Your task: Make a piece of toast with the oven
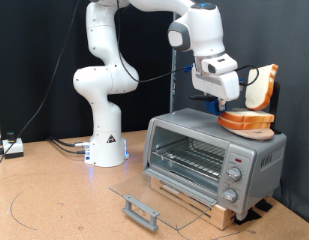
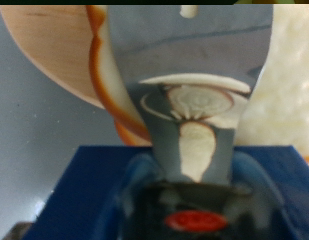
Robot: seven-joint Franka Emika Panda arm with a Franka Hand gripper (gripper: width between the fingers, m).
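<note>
Brown tabletop, black curtain behind, and my gripper (image 1: 234, 98) hangs over the oven (image 1: 214, 157) roof, just at the stacked slices (image 1: 246, 120). The piece of toast (image 1: 260, 87) stands tilted beside it; whether my fingers pinch it, I cannot tell. A loose grasp could drop it. Below, the glass door (image 1: 144, 195) lies open, rack exposed.

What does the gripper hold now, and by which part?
Most likely something between its fingers; what it is, and by which part, cannot be told. The gripper is right above the stack of slices on the oven.
</note>
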